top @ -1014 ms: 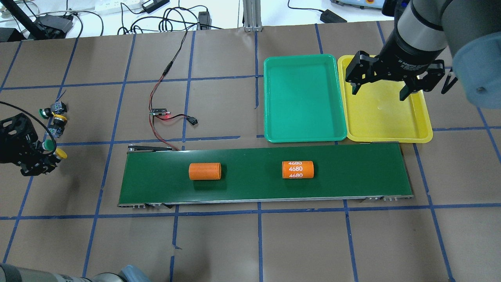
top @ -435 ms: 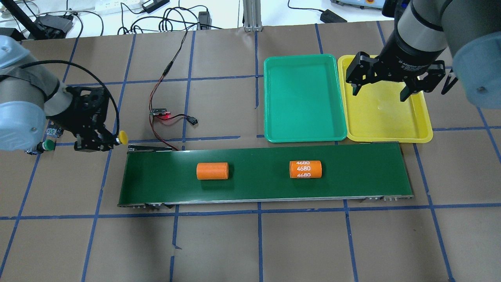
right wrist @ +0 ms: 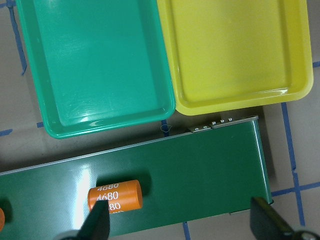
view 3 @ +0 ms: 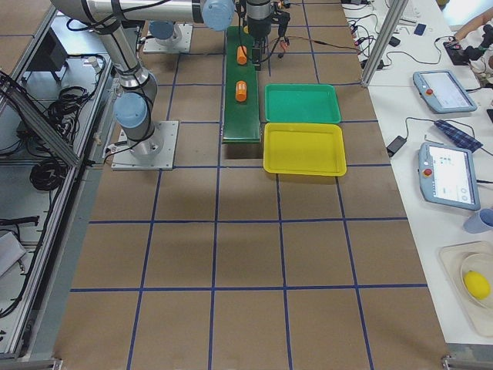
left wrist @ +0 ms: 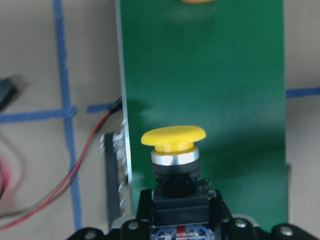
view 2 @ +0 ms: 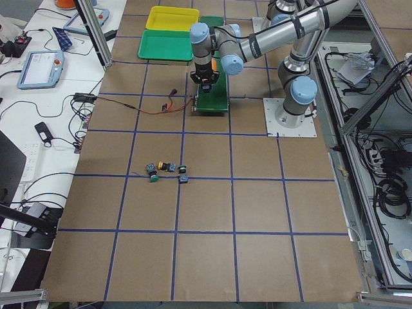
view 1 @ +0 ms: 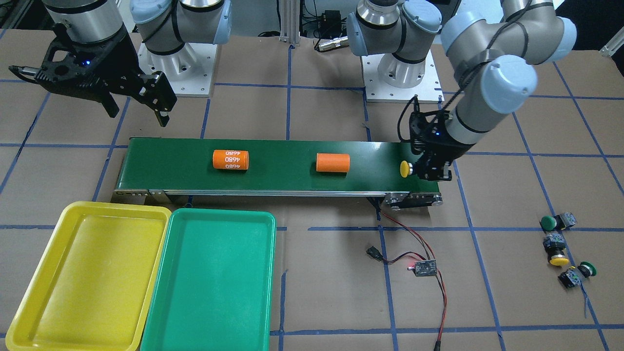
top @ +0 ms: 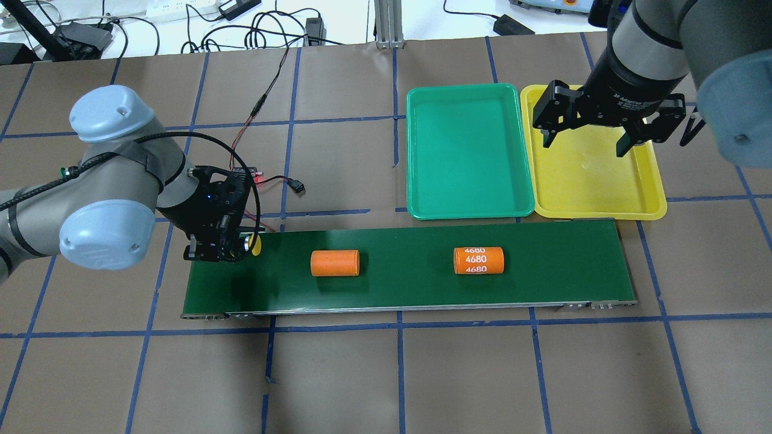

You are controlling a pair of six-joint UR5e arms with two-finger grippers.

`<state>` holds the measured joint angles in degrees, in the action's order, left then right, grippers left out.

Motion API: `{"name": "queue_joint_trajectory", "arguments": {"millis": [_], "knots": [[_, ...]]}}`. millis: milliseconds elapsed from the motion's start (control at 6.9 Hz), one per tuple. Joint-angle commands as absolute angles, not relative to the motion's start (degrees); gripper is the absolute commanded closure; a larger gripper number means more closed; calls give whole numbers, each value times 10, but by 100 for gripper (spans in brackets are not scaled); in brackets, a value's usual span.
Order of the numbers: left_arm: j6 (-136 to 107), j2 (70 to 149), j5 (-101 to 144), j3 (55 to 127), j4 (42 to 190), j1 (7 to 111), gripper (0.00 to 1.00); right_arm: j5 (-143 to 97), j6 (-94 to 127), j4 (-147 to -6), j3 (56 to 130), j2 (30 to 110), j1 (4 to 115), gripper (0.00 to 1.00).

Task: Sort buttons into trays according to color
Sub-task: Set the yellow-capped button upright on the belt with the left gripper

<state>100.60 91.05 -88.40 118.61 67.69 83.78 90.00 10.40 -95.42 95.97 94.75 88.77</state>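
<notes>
- Left gripper: clamped on the body of a yellow button, cap pointing along the belt, low over the belt's end; likely about to set it down there.
- Right gripper: spread wide, empty, high above the belt; likely posted to receive.
- Three buttons: well apart from the belt.

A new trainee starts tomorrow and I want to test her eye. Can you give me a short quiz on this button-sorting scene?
1. True or false: the left gripper holds a yellow button over the conveyor belt's end.
2. How many loose buttons lie on the table?
3. The yellow tray holds: A) nothing B) one button C) an orange cylinder.
Key: 1 true; 2 three; 3 A.
</notes>
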Motion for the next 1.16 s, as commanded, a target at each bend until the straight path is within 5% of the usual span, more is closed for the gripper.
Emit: {"name": "queue_joint_trajectory", "arguments": {"millis": [0, 145, 724, 1014], "knots": [[995, 903, -884, 1219, 643, 846, 12, 897, 104, -956, 960, 947, 888, 0], [994, 904, -886, 1219, 630, 844, 0, 890, 105, -956, 960, 947, 888, 0], [996, 905, -883, 1204, 576, 725, 0, 899, 105, -952, 961, 947, 888, 0], [1004, 963, -855, 1118, 566, 640, 0, 900, 105, -951, 961, 946, 888, 0]]}}
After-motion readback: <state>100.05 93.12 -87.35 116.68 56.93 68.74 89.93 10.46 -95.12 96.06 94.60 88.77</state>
